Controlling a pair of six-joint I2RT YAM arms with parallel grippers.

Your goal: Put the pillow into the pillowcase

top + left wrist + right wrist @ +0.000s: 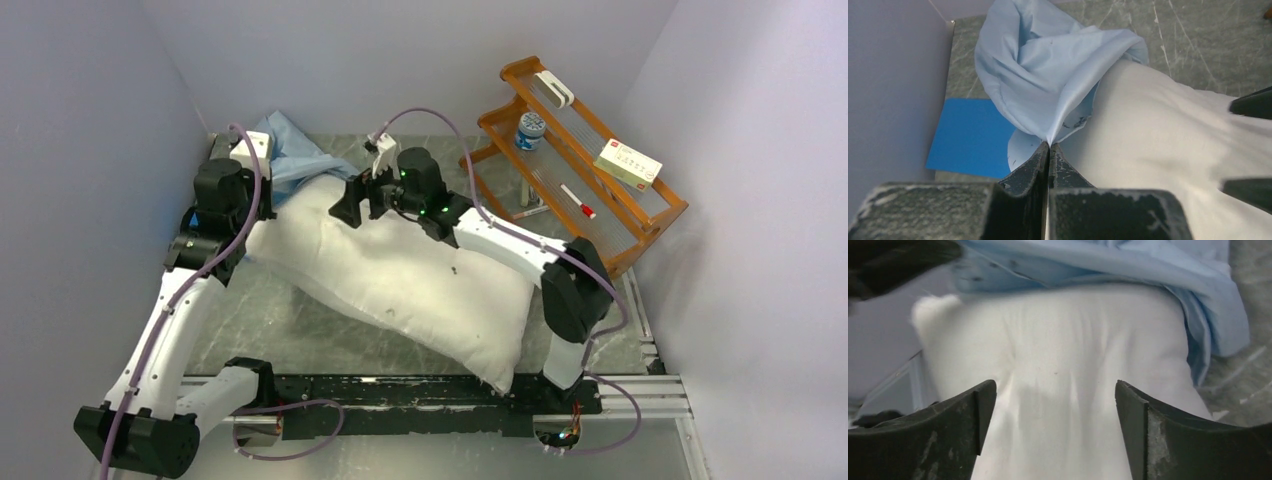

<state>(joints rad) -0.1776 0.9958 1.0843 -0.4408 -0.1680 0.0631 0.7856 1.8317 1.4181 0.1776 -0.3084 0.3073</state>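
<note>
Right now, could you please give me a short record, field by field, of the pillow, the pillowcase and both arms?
pillow: white, lying diagonally on the table, far end tucked under the pillowcase
pillowcase: light blue, bunched at the far left corner
left gripper: jaws shut on the pillowcase's edge
right gripper: jaws open over the pillow, holding nothing
blue mat: flat on the table, beside the pillowcase

walls (420, 50): plain lavender | tabletop (300, 335): grey marbled | rack (655, 225): wooden, right
</note>
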